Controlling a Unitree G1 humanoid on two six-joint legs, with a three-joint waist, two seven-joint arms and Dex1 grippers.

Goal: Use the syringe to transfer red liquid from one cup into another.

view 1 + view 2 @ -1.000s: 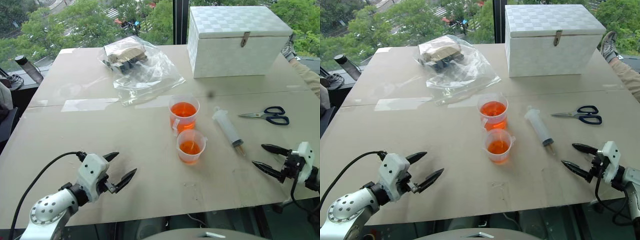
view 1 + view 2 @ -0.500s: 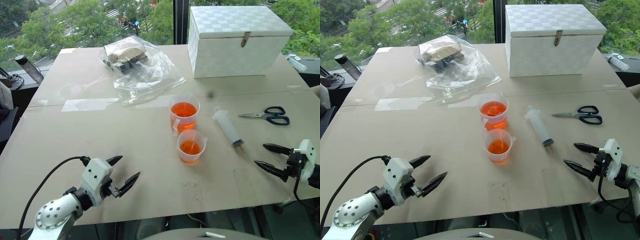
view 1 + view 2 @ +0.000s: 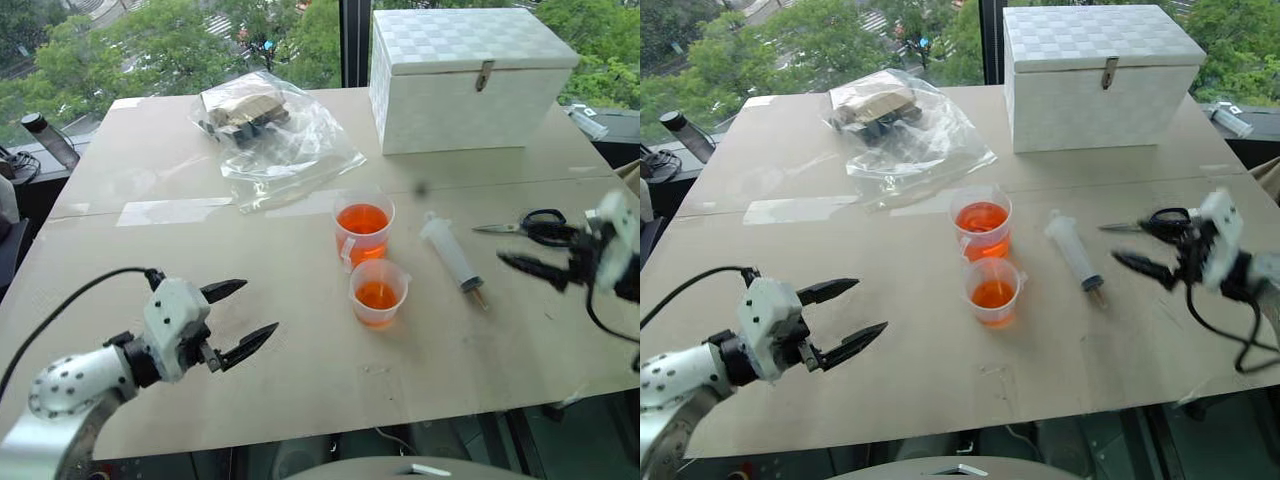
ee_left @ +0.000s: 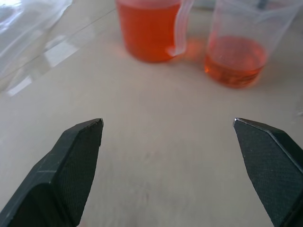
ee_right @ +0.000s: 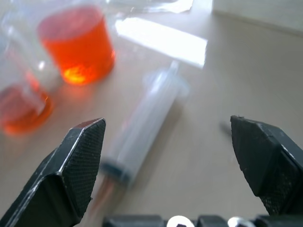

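Right pincer [image 3: 1152, 245], wide open and empty near the syringe [image 3: 1073, 250], could bump the cups [image 3: 983, 224] and spill red liquid [image 3: 983, 216].

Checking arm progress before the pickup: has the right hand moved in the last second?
Yes. The right hand, open, has risen from the table's near edge to just in front of the scissors.

Two cups of red liquid and a syringe sit mid-table.

The taller clear cup [image 3: 363, 228], a clear plastic handle on its side, stands upright near the tabletop's centre, about half full of orange-red liquid [image 3: 363, 219]. The shorter cup [image 3: 378, 293] stands upright just beside it toward the near edge, holding a shallower pool. The clear syringe [image 3: 452, 257] lies flat nearer the right edge, tan tip pointing toward the near-right corner.
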